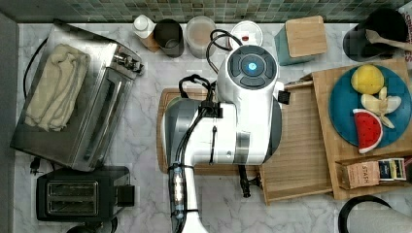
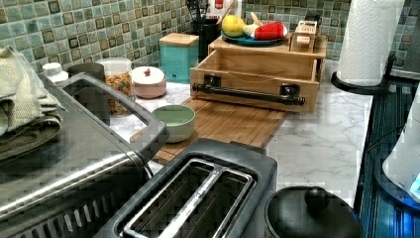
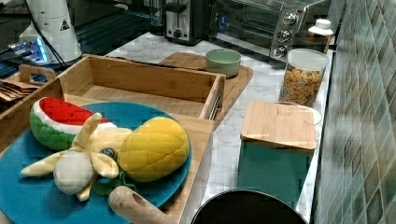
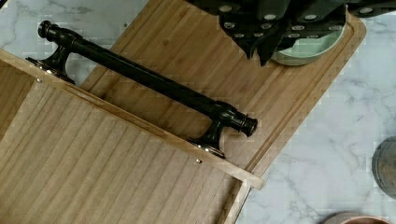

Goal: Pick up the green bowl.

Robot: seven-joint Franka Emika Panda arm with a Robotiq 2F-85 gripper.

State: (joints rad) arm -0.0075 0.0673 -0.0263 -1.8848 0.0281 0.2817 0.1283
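Observation:
The green bowl point(image 2: 174, 121) stands upright and empty on a wooden cutting board point(image 2: 233, 124), at the board's end nearest the toaster oven. In the right view the green bowl point(image 3: 223, 62) sits at the board's far end. In the wrist view my gripper point(image 4: 259, 55) hangs high above the board with its black fingertips drawn together and nothing between them. Part of the green bowl point(image 4: 310, 49) shows just behind the fingers. In the top view my white arm point(image 1: 228, 121) covers the board and hides the bowl.
An open wooden drawer with a black bar handle point(image 4: 149, 86) juts over the board. A toaster oven point(image 2: 74, 148) and a toaster point(image 2: 198, 198) stand close to the bowl. Jars point(image 2: 116, 82), a teal canister point(image 2: 178, 54) and a fruit plate point(image 1: 369, 104) line the back and side.

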